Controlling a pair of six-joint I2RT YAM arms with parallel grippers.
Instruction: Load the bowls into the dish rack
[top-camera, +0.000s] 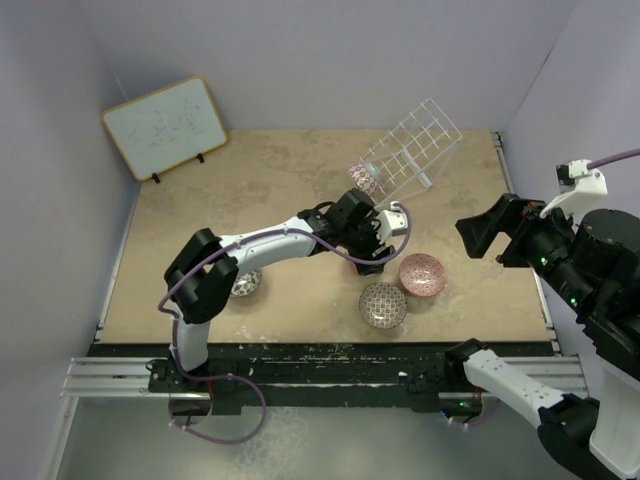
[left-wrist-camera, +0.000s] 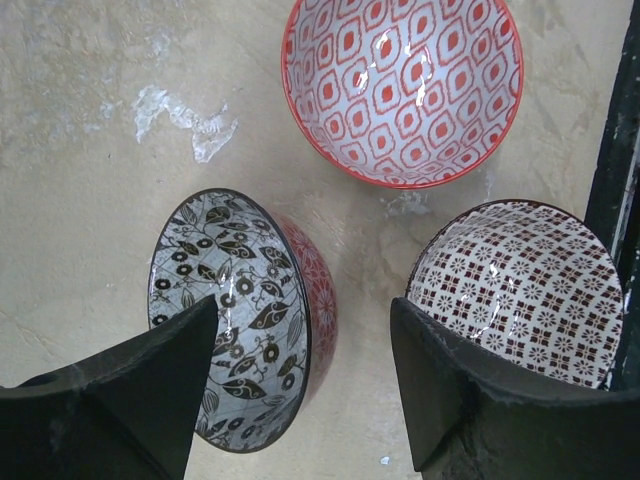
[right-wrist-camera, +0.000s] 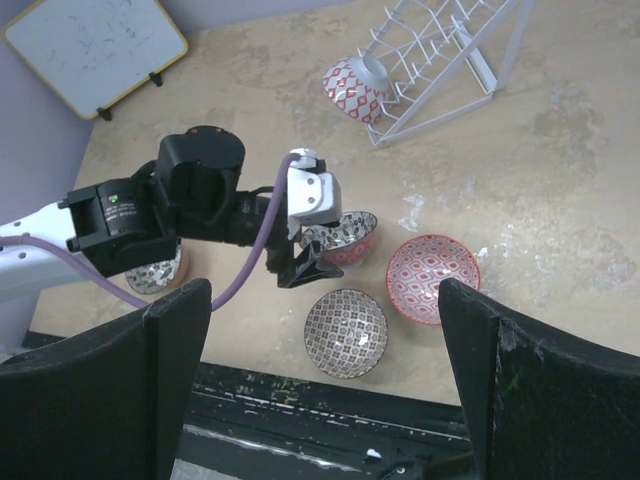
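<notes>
Our left gripper (left-wrist-camera: 302, 310) stands with its fingers well apart around a leaf-patterned bowl (left-wrist-camera: 240, 320), which is tipped on its side on the table (left-wrist-camera: 80, 200). One finger overlaps the rim, but we cannot tell whether it touches; the other is clear. Our right gripper (right-wrist-camera: 325, 290) is spread wide, holding nothing. A red-patterned bowl (top-camera: 364, 178) lies on its side at the foot of the dish rack (top-camera: 415, 145). Marks on the whiteboard (top-camera: 165, 125) are too faint to read.

The left arm (top-camera: 270, 243) has a white link between black joint housings, a purple cable (right-wrist-camera: 262, 238) trailing along it and a white block (top-camera: 397, 222) at the wrist, the right arm (top-camera: 560, 250) is mostly black with small green lights, and all 4 fingers (left-wrist-camera: 130, 400) are matte black wedges.
</notes>
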